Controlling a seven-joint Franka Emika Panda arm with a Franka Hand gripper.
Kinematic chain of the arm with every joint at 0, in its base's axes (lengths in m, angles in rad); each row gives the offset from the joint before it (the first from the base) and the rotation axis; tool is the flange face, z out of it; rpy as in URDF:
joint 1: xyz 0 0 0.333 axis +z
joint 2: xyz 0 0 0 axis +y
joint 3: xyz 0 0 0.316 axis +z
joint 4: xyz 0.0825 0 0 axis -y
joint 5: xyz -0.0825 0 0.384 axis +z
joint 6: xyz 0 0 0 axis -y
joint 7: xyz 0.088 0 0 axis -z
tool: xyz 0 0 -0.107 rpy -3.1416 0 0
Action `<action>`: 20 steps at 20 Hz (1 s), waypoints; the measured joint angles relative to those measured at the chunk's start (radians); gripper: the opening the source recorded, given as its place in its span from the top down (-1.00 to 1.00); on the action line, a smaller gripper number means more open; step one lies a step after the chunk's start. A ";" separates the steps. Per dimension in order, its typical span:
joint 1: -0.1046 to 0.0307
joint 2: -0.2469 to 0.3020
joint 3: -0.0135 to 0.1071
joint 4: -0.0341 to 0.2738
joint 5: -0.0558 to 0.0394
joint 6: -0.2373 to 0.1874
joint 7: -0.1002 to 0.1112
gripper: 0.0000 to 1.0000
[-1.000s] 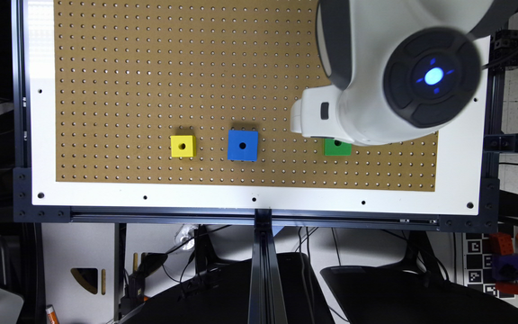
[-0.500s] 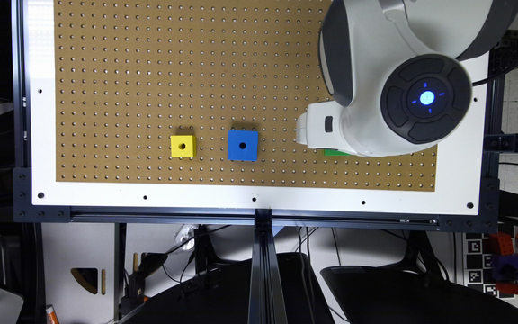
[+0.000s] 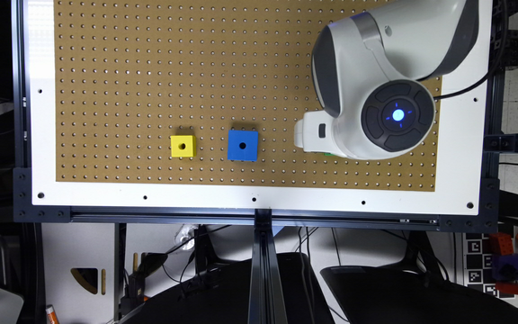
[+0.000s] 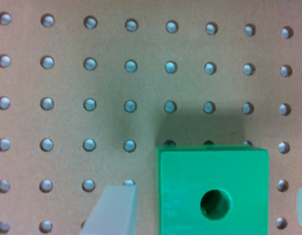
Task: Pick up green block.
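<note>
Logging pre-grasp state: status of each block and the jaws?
green block: flat on the pegboard, hole up, between the open fingers, untouched, not lifted.
blue block: flat on the board, hole up, free.
yellow block: flat on the board, hole up, free.
gripper: jaws open, one either side of the green block.
</note>
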 joint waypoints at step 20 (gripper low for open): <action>0.014 0.049 -0.004 0.028 -0.0130 0.015 0.012 -1.00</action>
